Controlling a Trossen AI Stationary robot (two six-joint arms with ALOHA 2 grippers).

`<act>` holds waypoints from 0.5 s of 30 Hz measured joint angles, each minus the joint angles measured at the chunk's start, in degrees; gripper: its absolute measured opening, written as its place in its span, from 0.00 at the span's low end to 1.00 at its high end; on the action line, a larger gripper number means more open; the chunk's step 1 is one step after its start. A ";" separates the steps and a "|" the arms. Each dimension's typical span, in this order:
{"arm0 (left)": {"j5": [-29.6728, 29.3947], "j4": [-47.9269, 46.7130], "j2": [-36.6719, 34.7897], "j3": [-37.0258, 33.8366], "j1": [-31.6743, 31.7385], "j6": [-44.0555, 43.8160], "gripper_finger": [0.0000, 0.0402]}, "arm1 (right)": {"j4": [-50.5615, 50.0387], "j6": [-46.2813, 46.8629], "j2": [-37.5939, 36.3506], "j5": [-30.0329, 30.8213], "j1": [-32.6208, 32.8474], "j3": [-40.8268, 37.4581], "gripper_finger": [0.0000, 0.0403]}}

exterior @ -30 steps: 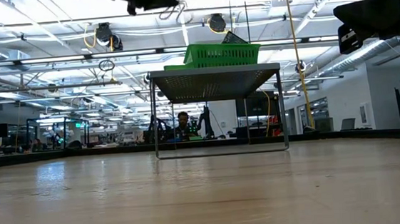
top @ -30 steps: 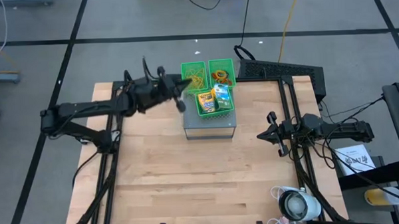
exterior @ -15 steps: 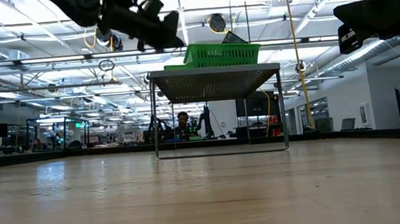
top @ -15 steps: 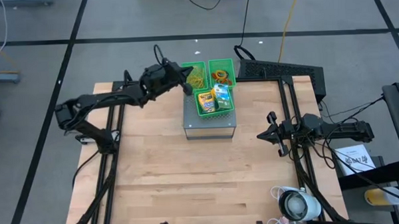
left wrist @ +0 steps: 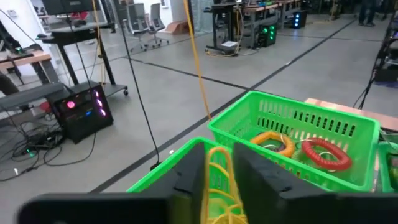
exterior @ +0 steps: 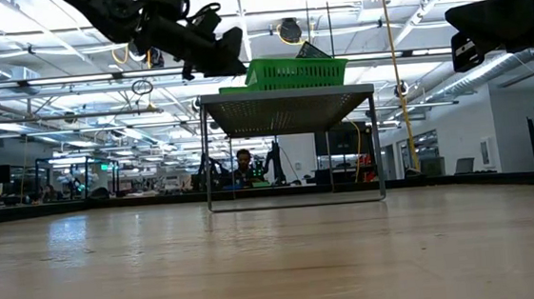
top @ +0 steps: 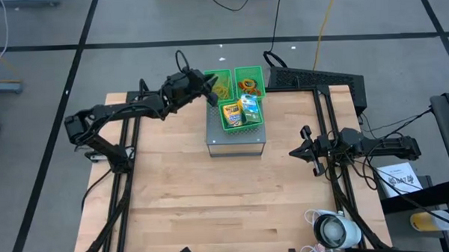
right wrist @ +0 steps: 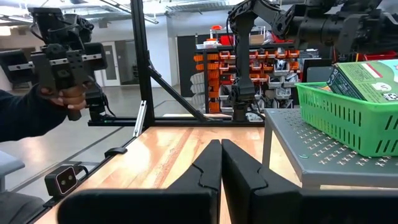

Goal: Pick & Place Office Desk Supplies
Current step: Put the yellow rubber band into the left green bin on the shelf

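Note:
My left gripper (top: 210,89) (exterior: 228,57) hangs over the far-left green bin (top: 218,84), opening on tan-yellow rubber bands (left wrist: 217,177). More rubber bands (top: 222,83) lie in that bin. The neighbouring far bin holds an orange ring (left wrist: 274,142) and a red ring (left wrist: 324,154). The near bin holds the yellow-green crayon box (top: 231,114) and the green-white packet (top: 249,109) (right wrist: 364,73). My right gripper (top: 305,149) (right wrist: 221,163) waits shut above the table's right edge. My left gripper is loosening on a few strands of the rubber bands (left wrist: 219,163) between its two fingers (left wrist: 186,183), slanting down from the table's left side. The strands run down between the fingers toward the bin below; whether their lower ends rest in it cannot be seen.
The three green mesh bins stand on a grey metal riser (top: 236,144) (exterior: 287,97) at the table's far middle. A white round device with cables (top: 336,230) sits at the near right corner. A person's hand with a controller (right wrist: 62,81) shows beyond the table.
My left gripper has moved from beside the riser's left side toward the far edge, coming down over the far-left bin, carrying the rubber bands with it. The right arm has kept still.

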 joint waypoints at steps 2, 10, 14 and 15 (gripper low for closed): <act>0.00 -0.16 0.00 0.00 0.00 -0.50 0.29 | 0.00 0.00 0.01 0.00 0.00 0.00 0.00; 2.00 -4.42 -4.54 0.00 -0.77 -1.77 0.50 | -0.01 0.00 0.00 0.00 -0.01 0.00 0.00; 1.73 -8.35 -8.91 0.00 -1.88 -2.78 0.53 | 0.00 0.00 0.00 0.00 0.00 0.00 0.00; 1.68 -9.69 -9.91 0.00 -1.98 -2.92 0.53 | 0.00 0.00 0.02 0.00 -0.02 0.00 0.00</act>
